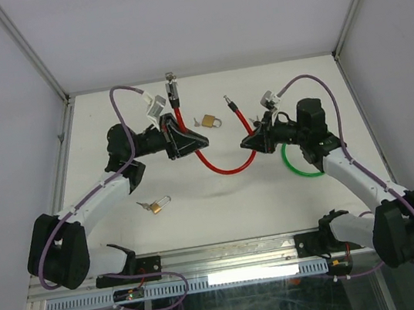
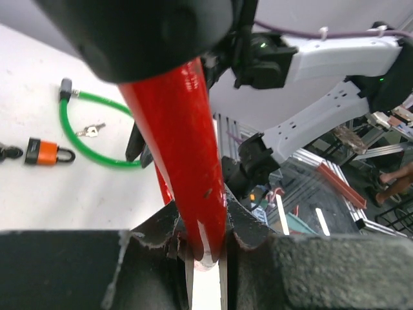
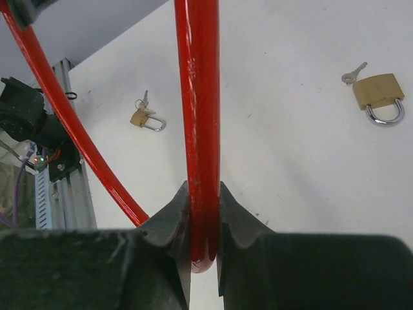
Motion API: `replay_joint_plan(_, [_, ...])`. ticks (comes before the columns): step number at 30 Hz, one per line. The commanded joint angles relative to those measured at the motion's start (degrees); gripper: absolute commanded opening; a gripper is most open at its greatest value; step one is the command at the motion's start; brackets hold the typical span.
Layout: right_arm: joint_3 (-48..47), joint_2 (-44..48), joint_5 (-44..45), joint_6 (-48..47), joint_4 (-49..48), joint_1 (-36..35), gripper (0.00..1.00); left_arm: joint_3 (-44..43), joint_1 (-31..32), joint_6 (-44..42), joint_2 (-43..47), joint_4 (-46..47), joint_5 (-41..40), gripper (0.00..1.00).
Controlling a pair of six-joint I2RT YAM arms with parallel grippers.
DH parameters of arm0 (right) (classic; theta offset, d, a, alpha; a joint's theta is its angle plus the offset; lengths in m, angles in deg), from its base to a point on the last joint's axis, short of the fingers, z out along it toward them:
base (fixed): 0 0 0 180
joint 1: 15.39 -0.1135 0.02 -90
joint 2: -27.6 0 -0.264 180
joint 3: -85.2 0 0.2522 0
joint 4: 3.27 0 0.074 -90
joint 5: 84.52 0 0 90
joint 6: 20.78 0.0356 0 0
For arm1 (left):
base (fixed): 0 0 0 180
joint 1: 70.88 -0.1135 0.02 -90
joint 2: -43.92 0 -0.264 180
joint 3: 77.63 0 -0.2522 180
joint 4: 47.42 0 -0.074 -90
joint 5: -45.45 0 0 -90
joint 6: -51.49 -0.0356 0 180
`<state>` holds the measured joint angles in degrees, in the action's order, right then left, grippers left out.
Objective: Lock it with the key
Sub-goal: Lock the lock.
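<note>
While the left end effector (image 1: pixel 179 139) and right end effector (image 1: pixel 252 141) each pinch the red cable (image 1: pixel 225 170), we note its loop bows nearward between them; lock head (image 1: pixel 171 81) beyond left, pin (image 1: pixel 229 105) beyond right.

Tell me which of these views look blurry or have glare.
Left wrist: the cable near the lens is soft, with pale glare patches. Right wrist: sharp, big padlock crisp, faint sheen only. Top: even light, soft shadows on the table.
</note>
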<state>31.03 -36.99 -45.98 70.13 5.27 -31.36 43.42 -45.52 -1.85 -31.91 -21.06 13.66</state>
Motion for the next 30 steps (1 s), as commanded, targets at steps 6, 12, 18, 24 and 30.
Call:
replay_joint_plan(6, [5.4,-2.6,-5.4,14.8,-19.6,0.8,0.0,2.7,-2.6,21.5,2.6,35.8,-5.8,0.08])
replay_joint_plan(12, [9.6,-7.3,-5.3,31.9,-37.2,1.2,0.0,2.2,-2.8,34.0,-1.4,51.8,-10.8,0.08])
replay_joint_plan(18, [9.7,-13.4,-4.2,46.1,-47.5,1.1,0.0,-1.1,-2.8,37.0,-3.6,57.9,-14.3,0.13])
replay_joint_plan(24, [8.0,-21.5,-3.4,56.3,-53.0,1.1,0.0,-4.9,-2.8,34.1,-3.6,58.6,-18.4,0.18])
replay_joint_plan(30, [7.8,-23.9,-3.6,57.8,-54.3,1.7,0.0,-7.7,-2.7,32.4,-4.1,59.3,-20.7,0.16])
